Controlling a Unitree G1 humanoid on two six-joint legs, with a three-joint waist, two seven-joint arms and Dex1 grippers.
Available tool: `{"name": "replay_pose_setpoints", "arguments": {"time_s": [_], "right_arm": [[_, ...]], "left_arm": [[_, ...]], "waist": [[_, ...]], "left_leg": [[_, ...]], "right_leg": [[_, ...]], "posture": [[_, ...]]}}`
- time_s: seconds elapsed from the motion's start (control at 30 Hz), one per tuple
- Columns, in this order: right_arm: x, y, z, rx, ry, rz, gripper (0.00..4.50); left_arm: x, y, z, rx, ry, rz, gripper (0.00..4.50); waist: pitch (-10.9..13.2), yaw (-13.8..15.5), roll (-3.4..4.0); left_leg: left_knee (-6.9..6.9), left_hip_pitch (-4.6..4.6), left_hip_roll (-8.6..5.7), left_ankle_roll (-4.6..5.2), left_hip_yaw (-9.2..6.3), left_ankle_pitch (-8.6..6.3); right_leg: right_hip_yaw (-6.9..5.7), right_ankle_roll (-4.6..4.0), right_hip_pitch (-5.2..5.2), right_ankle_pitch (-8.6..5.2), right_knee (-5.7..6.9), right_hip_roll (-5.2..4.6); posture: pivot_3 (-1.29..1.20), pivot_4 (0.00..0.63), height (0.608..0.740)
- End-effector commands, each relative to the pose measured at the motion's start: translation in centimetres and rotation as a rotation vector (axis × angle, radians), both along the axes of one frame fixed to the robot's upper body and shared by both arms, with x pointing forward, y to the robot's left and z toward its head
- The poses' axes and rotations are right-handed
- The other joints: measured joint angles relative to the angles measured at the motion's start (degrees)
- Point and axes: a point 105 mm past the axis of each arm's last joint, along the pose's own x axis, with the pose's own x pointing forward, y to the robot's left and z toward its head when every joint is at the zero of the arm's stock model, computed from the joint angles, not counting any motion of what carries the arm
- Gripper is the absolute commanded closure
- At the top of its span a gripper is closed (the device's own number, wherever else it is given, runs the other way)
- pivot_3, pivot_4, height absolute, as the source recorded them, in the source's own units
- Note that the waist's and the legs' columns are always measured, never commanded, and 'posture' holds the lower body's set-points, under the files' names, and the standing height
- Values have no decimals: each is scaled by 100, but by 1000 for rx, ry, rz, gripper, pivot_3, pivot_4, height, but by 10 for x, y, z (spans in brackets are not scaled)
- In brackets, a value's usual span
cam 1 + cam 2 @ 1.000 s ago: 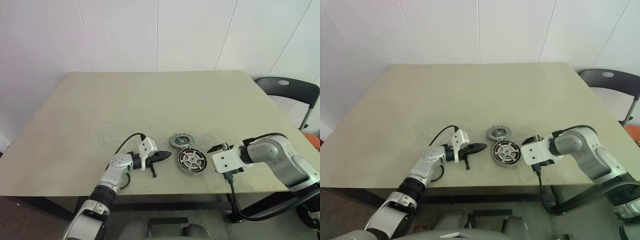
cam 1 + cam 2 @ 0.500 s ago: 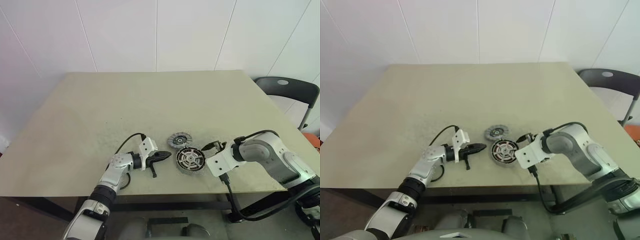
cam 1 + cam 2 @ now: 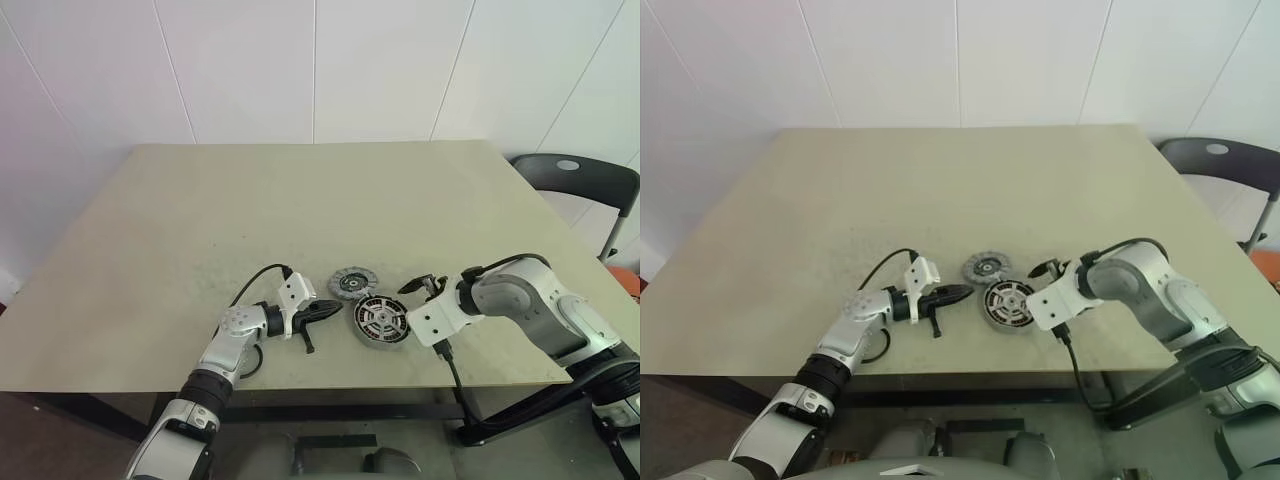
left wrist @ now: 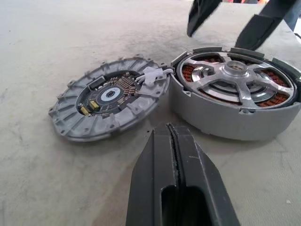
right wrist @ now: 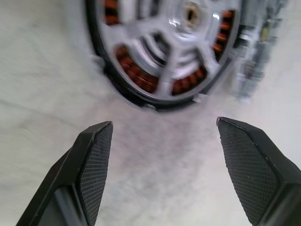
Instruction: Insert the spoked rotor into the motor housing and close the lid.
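The motor housing lies near the table's front edge, and the spoked rotor sits inside it, silver spokes over the copper coils. The grey slotted lid lies flat on the table, touching the housing's far-left side. My left gripper is shut and empty; it lies level just left of the housing and points at the gap between housing and lid. My right gripper is open and hangs tilted down just right of the housing, its fingers spread wide with nothing between them.
The beige table has wide bare room behind and to the left of the parts. Its front edge runs close below the housing. A black chair stands off the table's right side. White wall panels rise behind.
My right gripper has moved left and a little forward, closer to the housing, and has rolled at the wrist. The left gripper has stayed put, but the lid has shifted left and the housing slightly left.
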Motion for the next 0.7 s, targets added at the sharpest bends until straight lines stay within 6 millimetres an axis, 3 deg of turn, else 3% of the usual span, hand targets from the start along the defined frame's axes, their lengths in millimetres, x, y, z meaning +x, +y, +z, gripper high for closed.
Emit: {"name": "replay_pose_setpoints", "arguments": {"time_s": [0.03, 0.3, 0.5, 0.6, 0.7], "right_arm": [[5, 4, 14, 15, -52, 17, 784], [-14, 9, -1, -12, 24, 65, 784], [-16, 11, -5, -20, 36, 69, 784], [-17, 10, -9, -28, 54, 64, 1373], [-17, 8, -11, -31, 60, 56, 2317]], "left_arm": [[2, -6, 10, -2, -41, -21, 4500], [3, -6, 9, 9, -36, -18, 4500], [3, -5, 10, 25, -37, -15, 4500], [4, -6, 12, 27, -41, -16, 4500], [4, -6, 12, 28, -42, -15, 4500]], "waist": [[0, 8, 0], [0, 3, 0], [0, 6, 0], [0, 3, 0], [0, 4, 0]], "left_leg": [[0, 0, 0, 0, -1, 0], [0, 0, 0, 0, -1, 0], [2, 1, 0, 0, -1, 0], [2, 0, 0, 0, -1, 0], [2, 0, 0, 0, -1, 0]], "right_leg": [[0, 0, 1, 0, 0, 0], [0, 0, 1, 0, 0, 0], [0, 0, 1, 0, 2, 1], [0, 0, 1, 0, 1, 1], [0, 0, 1, 0, 2, 1]], "posture": [[0, 0, 740], [0, 0, 740], [0, 0, 740], [0, 0, 740], [0, 0, 740]]}}
